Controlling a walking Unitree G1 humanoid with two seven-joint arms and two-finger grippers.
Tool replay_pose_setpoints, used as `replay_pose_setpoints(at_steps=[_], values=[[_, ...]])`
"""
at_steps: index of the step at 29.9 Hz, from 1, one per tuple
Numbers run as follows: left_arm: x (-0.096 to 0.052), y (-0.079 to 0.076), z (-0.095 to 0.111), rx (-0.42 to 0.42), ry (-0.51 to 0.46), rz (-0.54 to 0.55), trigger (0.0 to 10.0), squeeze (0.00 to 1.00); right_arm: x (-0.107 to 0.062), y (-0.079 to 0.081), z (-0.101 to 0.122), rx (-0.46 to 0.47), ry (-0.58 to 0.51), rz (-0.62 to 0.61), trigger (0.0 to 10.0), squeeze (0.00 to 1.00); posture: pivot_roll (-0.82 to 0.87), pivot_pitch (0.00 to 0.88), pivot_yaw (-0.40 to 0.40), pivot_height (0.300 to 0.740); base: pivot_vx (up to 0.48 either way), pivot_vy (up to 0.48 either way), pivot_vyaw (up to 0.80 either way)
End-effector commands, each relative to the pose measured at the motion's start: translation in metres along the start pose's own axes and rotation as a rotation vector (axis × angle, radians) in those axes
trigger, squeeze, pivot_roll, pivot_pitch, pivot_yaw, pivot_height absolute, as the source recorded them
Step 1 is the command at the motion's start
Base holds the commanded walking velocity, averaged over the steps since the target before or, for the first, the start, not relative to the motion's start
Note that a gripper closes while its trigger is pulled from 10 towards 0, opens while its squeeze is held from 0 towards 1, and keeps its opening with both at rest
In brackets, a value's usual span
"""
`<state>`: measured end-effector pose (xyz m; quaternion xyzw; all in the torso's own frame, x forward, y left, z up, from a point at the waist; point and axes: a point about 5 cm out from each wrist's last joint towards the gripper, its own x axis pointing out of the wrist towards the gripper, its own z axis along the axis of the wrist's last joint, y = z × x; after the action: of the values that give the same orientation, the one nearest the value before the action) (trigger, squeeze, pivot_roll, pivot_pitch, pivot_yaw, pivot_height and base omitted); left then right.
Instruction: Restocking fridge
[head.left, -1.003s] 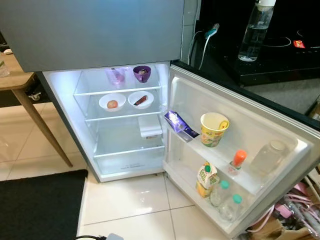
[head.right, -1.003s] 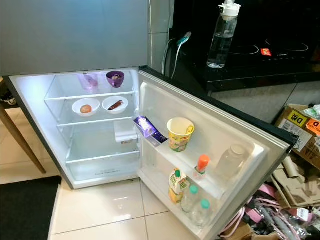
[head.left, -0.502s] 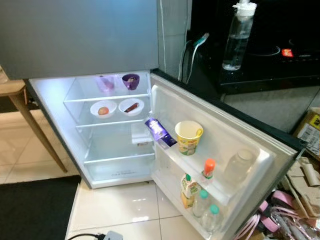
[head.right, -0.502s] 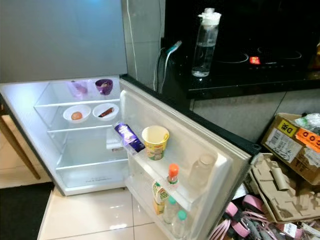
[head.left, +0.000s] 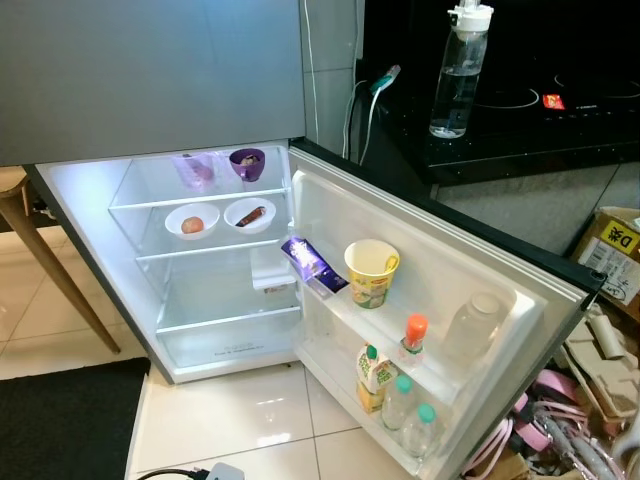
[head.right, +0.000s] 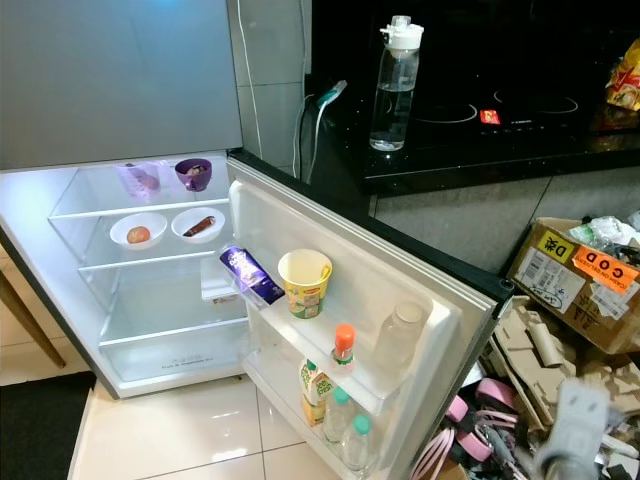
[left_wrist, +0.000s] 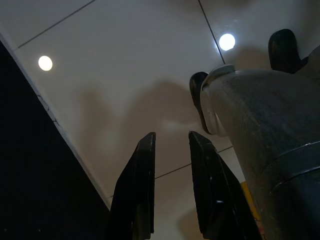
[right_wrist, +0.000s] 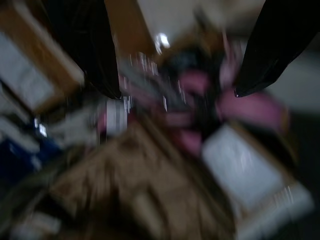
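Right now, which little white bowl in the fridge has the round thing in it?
The left white bowl: it holds something small and round, while the right white bowl holds something long and dark.

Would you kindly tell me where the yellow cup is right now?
The yellow cup stands on the open fridge door's upper shelf, between the purple packet and the orange-capped bottle.

Glossy tile floor, dark mat, possibly rubber

Blurred clutter, cropped fridge

Our right wrist view smears pink and brown floor clutter beyond naming; the grey upper fridge door runs off the frame, and the small purple bowl holds something we cannot identify.
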<state>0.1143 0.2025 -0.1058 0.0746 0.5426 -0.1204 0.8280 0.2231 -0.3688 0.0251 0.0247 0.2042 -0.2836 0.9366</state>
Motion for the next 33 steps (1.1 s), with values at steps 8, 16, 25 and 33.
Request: replay_pose_setpoints(at_steps=[8, 16, 25, 33], values=[[0.000, -0.006, -0.005, -0.009, 0.014, -0.030, 10.0, 0.00, 0.007, 0.053, 0.038, 0.132, -0.172, 0.397, 0.0, 0.00, -0.05, 0.000, -0.016, 0.740, 0.000, 0.000, 0.00], [0.001, -0.005, -0.002, -0.006, 0.005, -0.034, 10.0, 0.00, -0.004, 0.081, 0.027, 0.108, -0.119, 0.733, 10.0, 0.00, -0.05, 0.000, -0.014, 0.740, 0.000, 0.000, 0.00], [0.001, -0.006, 0.000, -0.007, 0.001, -0.038, 10.0, 0.00, -0.018, 0.094, 0.012, 0.083, -0.048, 1.013, 10.0, 0.00, -0.06, 0.000, -0.011, 0.740, 0.000, 0.000, 0.00], [0.001, -0.006, 0.000, -0.011, 0.000, -0.040, 10.0, 0.00, -0.041, 0.114, -0.001, 0.041, 0.022, 1.332, 10.0, 0.00, -0.06, 0.000, -0.014, 0.740, 0.000, 0.000, 0.00]])
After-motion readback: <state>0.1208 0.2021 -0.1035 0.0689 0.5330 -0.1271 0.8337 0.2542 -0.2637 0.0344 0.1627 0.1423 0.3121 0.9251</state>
